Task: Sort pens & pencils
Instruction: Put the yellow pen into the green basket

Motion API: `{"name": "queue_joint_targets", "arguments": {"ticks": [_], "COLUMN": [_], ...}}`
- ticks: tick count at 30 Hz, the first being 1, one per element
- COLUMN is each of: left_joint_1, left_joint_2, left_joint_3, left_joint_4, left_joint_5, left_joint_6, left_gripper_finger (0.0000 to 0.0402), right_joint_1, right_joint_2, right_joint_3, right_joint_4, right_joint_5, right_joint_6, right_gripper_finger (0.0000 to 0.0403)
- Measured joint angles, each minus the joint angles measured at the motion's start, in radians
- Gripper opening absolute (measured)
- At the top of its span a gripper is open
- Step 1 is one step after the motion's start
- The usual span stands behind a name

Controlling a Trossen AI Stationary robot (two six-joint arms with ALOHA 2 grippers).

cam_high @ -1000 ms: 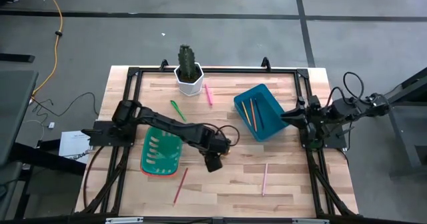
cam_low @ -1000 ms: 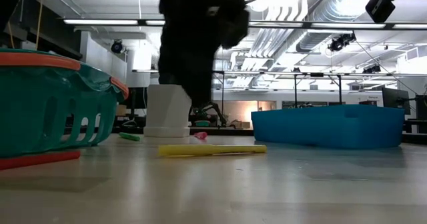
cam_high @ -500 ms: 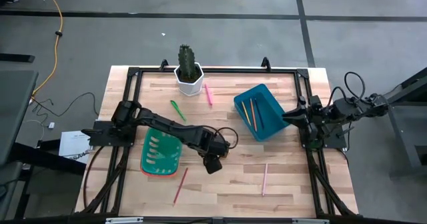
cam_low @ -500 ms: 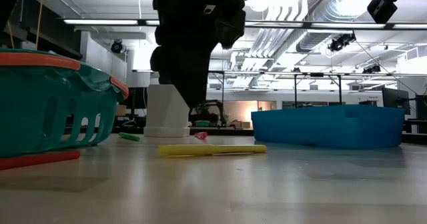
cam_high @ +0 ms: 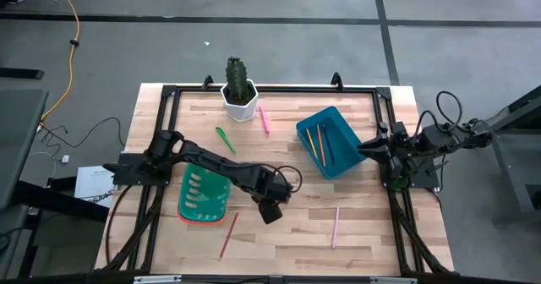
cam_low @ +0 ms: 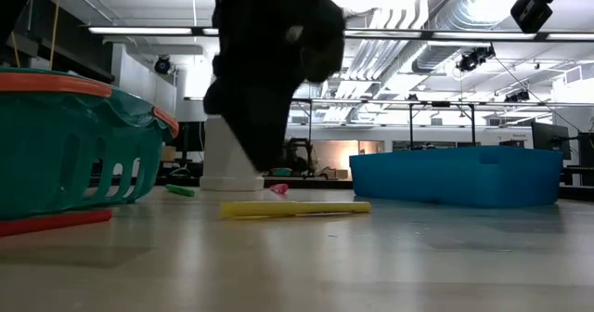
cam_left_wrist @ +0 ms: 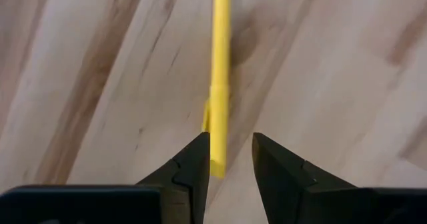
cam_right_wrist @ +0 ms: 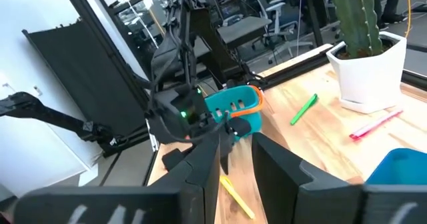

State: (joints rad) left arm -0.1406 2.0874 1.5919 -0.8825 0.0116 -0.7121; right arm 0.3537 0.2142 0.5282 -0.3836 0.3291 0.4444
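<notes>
Left gripper (cam_left_wrist: 230, 161) (jaws parted, holding nothing) hangs over the yellow pen (cam_left_wrist: 219, 77), which runs lengthwise away from it.

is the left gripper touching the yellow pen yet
Cannot tell. In the left wrist view the left gripper has open jaws straddling the yellow pen's end, without plain contact or gap.

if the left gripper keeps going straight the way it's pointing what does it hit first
Most likely the yellow pen. The left gripper points down at the table with open jaws either side of the pen's near end, so it would meet the pen, then the wood.
</notes>
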Motion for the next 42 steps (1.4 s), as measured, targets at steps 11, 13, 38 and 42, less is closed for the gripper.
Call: {"name": "queue_joint_targets", "arguments": {"ticks": [11,13,38,42], "left_joint_1": [-0.004,-0.004,-0.003,-0.002], "left_joint_2": [0.031,0.031,0.062,0.062], "left_joint_3": [0.0,-0.002,0.0,0.0], "left_joint_4": [0.017,0.018,0.011,0.011], "left_joint_5": [0.023,0.023,-0.004,-0.006], "left_joint_6": [-0.001,-0.001,0.007,0.008], "left_gripper_finger": [0.0099,0.0099,0.0099,0.0099], "right_joint_1": [0.0,0.0,0.0,0.0], "right_joint_2": [0.0,0.0,0.0,0.0], "right_joint_3": [0.0,0.0,0.0,0.0], "right_joint_4": [-0.018,-0.018,-0.024,-0.024], "right_joint_5": [-0.008,-0.008,-0.009,-0.009], "right_joint_6": [0.0,0.0,0.003,0.003], "right_gripper_finger": [0.0081,0.0081,0.0081,0.0081]}}
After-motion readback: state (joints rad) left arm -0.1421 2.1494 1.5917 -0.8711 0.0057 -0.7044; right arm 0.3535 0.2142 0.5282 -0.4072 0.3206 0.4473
